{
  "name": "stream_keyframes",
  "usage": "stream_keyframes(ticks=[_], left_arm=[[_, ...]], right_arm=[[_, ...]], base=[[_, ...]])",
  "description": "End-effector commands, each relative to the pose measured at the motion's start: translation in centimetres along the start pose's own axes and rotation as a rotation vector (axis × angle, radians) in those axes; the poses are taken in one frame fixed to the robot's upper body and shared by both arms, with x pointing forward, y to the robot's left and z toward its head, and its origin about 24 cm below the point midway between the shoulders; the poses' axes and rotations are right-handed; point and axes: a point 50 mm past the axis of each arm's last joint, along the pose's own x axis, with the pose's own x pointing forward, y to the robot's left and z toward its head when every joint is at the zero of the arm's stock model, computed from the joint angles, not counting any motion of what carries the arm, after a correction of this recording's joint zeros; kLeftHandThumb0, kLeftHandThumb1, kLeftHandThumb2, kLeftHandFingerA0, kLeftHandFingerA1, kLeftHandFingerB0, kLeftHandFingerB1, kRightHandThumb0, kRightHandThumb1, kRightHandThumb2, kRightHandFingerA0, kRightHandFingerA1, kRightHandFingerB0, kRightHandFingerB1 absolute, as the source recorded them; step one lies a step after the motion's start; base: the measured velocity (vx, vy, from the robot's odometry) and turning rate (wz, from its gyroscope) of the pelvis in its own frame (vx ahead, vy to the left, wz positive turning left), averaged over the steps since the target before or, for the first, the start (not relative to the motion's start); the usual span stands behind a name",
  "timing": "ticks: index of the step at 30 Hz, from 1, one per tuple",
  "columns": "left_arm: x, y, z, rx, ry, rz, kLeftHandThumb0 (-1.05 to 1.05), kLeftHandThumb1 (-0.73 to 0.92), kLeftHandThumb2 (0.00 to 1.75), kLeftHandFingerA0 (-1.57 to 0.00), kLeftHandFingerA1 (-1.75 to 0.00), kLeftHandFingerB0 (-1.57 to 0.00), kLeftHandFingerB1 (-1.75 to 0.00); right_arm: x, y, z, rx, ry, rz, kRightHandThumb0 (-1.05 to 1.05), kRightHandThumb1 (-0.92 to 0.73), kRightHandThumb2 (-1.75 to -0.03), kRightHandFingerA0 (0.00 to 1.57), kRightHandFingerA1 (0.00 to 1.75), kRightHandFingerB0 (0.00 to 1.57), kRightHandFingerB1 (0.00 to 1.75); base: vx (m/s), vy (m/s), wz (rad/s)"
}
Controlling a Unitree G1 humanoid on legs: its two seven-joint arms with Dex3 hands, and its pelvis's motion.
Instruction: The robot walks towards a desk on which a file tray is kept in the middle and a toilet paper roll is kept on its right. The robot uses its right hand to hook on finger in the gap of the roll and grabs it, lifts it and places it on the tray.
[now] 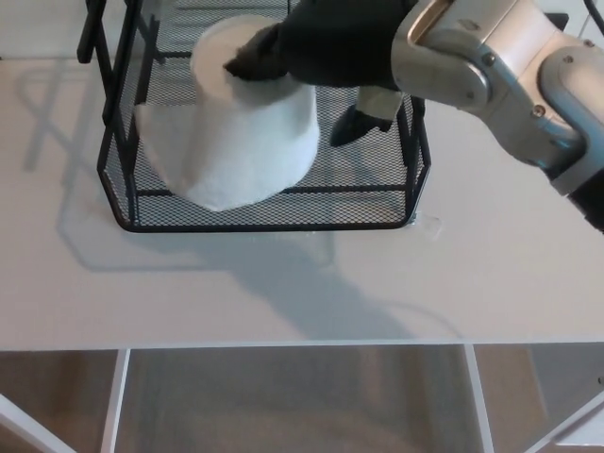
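Observation:
A white toilet paper roll (236,132) sits tilted inside the black wire-mesh file tray (269,225), in its left half, its lower edge close to the front wall. My right hand (321,47) reaches in from the upper right. One black finger is hooked into the roll's core hole at the top, and another finger (354,123) hangs outside the roll on its right, above the mesh floor. The hand covers the rim of the core. My left hand does not show.
The tray stands at the back middle of a white desk (283,293), with black upright posts (94,28) at its far left corner. The desk's front edge (302,344) runs across the lower picture, with white frame rails below it.

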Motion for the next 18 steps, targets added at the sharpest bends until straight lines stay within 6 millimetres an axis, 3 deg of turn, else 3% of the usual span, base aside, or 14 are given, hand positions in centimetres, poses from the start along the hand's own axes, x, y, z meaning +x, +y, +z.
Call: stream_keyframes(ticks=[1, 2, 3, 6, 8, 9, 10, 11, 12, 13, 14, 15, 16, 18], left_arm=[[-0.3, 0.6, 0.2, 0.026, -0.027, -0.006, -0.58, 0.86, 0.65, -0.39, -0.57, -0.29, -0.44], [-0.3, 0.6, 0.2, 0.034, -0.028, -0.012, -0.60, 0.85, 0.65, -0.41, -0.57, -0.28, -0.45], [-0.4, 0.7, 0.2, 0.049, -0.027, -0.012, -0.61, 0.84, 0.66, -0.42, -0.56, -0.29, -0.45], [-0.4, 0.7, 0.2, 0.075, -0.033, -0.014, -0.61, 0.84, 0.66, -0.47, -0.56, -0.30, -0.45], [-0.5, 0.7, 0.2, 0.094, -0.038, -0.009, -0.61, 0.88, 0.66, -0.51, -0.55, -0.33, -0.46], [-0.4, 0.7, 0.2, 0.078, -0.036, -0.006, -0.59, 0.86, 0.65, -0.52, -0.54, -0.34, -0.44], [-0.4, 0.7, 0.2, 0.055, -0.033, -0.002, -0.59, 0.86, 0.65, -0.52, -0.54, -0.34, -0.44], [-0.4, 0.7, 0.2, 0.050, -0.031, -0.003, -0.60, 0.83, 0.65, -0.49, -0.56, -0.32, -0.46], [-0.3, 0.6, 0.2, 0.043, -0.028, -0.006, -0.60, 0.83, 0.65, -0.49, -0.56, -0.32, -0.46], [-0.4, 0.6, 0.1, 0.029, -0.032, -0.014, -0.59, 0.84, 0.65, -0.43, -0.55, -0.30, -0.46], [-0.3, 0.6, 0.1, 0.021, -0.026, -0.005, -0.58, 0.84, 0.65, -0.45, -0.55, -0.32, -0.45], [-0.3, 0.6, 0.1, 0.030, -0.028, -0.015, -0.59, 0.85, 0.65, -0.43, -0.55, -0.32, -0.46], [-0.3, 0.5, 0.1, 0.026, -0.028, -0.017, -0.59, 0.84, 0.65, -0.43, -0.56, -0.30, -0.46], [-0.3, 0.5, 0.1, 0.031, -0.027, -0.013, -0.60, 0.84, 0.66, -0.45, -0.56, -0.31, -0.46]], right_arm=[[-0.8, -1.2, -1.2, 0.041, 0.035, 0.092, -0.61, -0.50, -0.57, 0.80, 1.21, 0.07, 0.30], [-0.9, -1.2, -1.4, 0.060, 0.037, 0.099, -0.62, -0.50, -0.57, 0.80, 1.21, 0.07, 0.33], [-1.1, -1.3, -1.5, 0.066, 0.037, 0.112, -0.66, -0.40, -0.78, 0.83, 1.09, 0.03, 0.37], [-1.4, -1.7, -2.0, 0.093, 0.047, 0.207, -0.68, -0.39, -0.81, 0.71, 0.95, 0.03, 0.28], [-1.7, -2.1, -2.5, 0.158, 0.046, 0.266, -0.65, -0.42, -0.73, 0.68, 0.95, 0.04, 0.31], [-1.8, -2.2, -2.7, 0.174, 0.053, 0.285, -0.59, -0.53, -0.56, 0.65, 1.01, 0.09, 0.34], [-1.9, -2.4, -3.0, 0.199, 0.062, 0.314, -0.59, -0.53, -0.56, 0.65, 1.01, 0.09, 0.34], [-1.9, -2.4, -3.1, 0.200, 0.063, 0.318, -0.65, -0.42, -0.76, 0.67, 0.96, 0.07, 0.43], [-2.0, -2.6, -3.3, 0.201, 0.065, 0.323, -0.65, -0.42, -0.76, 0.67, 0.96, 0.07, 0.43], [-2.1, -2.7, -3.5, 0.214, 0.069, 0.315, -0.61, -0.51, -0.56, 0.66, 1.17, 0.17, 0.33], [-2.3, -2.9, -3.7, 0.223, 0.072, 0.304, -0.61, -0.52, -0.56, 0.65, 1.14, 0.18, 0.33], [-2.5, -3.4, -4.2, 0.248, 0.093, 0.291, -0.65, -0.41, -0.78, 0.65, 0.97, 0.09, 0.44], [-2.6, -3.7, -4.4, 0.289, 0.099, 0.294, -0.52, -0.54, -0.56, 0.36, 0.79, 0.15, 0.33], [-3.1, -4.8, -4.8, 0.376, 0.106, 0.281, -0.50, -0.54, -0.56, 0.46, 0.75, 0.17, 0.31]], base=[[0.00, 0.000, 0.00], [0.00, 0.000, 0.00], [0.00, 0.000, 0.00], [0.00, 0.000, 0.00], [0.00, 0.000, 0.00], [0.00, 0.000, 0.00], [0.00, 0.000, 0.00], [0.00, 0.000, 0.00], [0.00, 0.000, 0.00], [0.00, 0.000, 0.00], [0.00, 0.000, 0.00], [0.00, 0.000, 0.00], [0.00, 0.000, 0.00], [0.00, 0.000, 0.00]])
